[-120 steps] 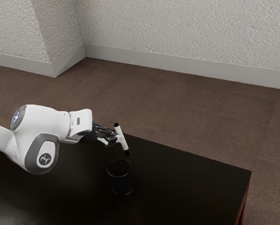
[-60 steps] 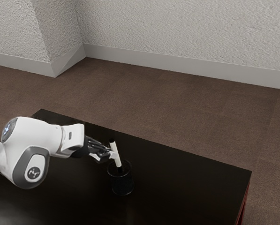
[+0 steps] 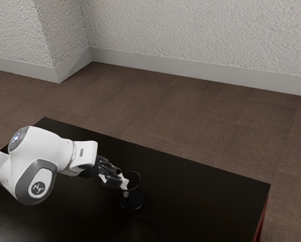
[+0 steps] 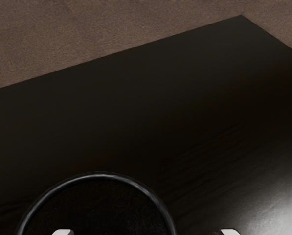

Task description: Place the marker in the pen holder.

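Pale wall rises behind brown floor and the black worktop. From the exterior view's left the white arm reaches in, its hand at the rim of the black holder, fingers spread well apart. Slightly tilted, the marker has its lower part inside the holder, black end up by the hand
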